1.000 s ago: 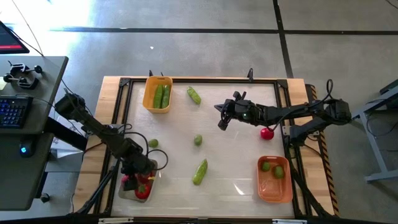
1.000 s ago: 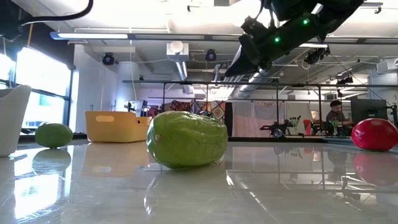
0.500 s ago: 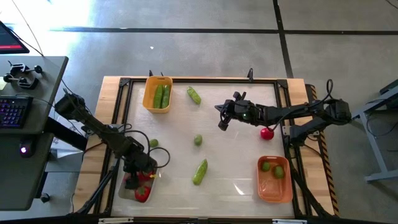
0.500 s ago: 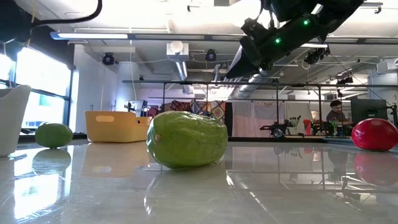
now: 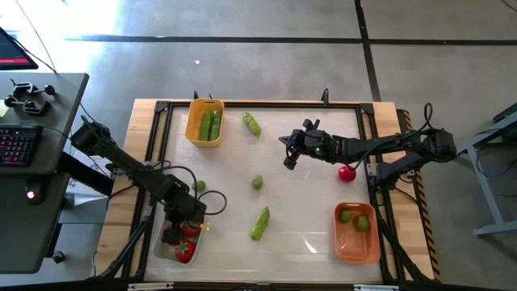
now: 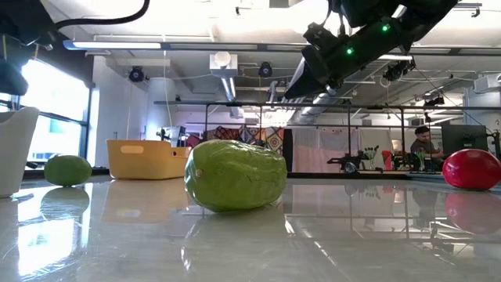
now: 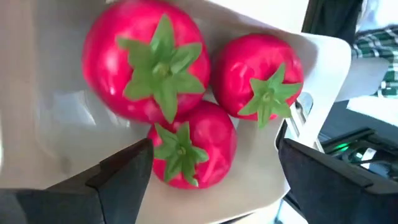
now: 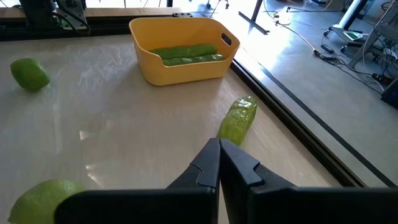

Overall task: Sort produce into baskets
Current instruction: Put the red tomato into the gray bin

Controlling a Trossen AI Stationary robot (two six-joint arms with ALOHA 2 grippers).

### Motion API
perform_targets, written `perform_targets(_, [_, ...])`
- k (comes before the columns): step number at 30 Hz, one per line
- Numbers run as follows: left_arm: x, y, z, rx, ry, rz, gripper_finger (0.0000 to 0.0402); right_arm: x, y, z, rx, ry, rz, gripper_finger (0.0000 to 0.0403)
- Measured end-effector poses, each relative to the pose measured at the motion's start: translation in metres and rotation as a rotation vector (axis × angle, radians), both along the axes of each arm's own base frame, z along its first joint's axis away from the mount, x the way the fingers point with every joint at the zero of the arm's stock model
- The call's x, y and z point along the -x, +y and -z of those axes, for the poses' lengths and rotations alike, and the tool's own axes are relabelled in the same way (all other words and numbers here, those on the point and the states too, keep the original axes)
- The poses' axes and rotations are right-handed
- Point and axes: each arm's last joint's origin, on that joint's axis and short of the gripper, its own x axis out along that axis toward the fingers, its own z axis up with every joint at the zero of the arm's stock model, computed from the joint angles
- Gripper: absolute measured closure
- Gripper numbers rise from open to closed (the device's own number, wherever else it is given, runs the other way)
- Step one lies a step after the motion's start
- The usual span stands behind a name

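Below left fingers (image 7: 205, 180), 3 glossy round tomatoes (image 7: 146, 68), smooth whitish-grey basket (image 7: 314, 62)

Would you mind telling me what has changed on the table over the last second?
The left gripper, fingers open, has shifted slightly toward the table's middle above the whitish-grey basket, which holds three tomatoes. The right gripper, shut and empty, and all loose produce stayed put.
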Motion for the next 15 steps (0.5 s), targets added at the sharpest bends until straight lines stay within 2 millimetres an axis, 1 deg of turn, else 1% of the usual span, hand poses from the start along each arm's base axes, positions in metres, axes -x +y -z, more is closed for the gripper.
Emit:
perform_targets(3, [-0.001,0.001,0.0,-0.002,-0.02,0.014,0.0074,0.0,0.0,0.0,0.0,0.0,0.0,0.0403])
perform_targets(7, [0.0,0.003,0.001,-0.053,-0.025,0.008,0.0095,0.0,0.0,0.0,0.0,0.001,0.0,0.0403])
perform_targets(11, [0.005,0.005,0.003,-0.16,-0.014,-0.006,0.0133,0.0,0.0,0.0,0.003,0.002,-0.001,0.0403])
perform_targets(15, [0.011,0.002,0.004,-0.236,-0.019,-0.001,0.0184,0.0,0.0,0.0,0.004,0.003,-0.001,0.0403])
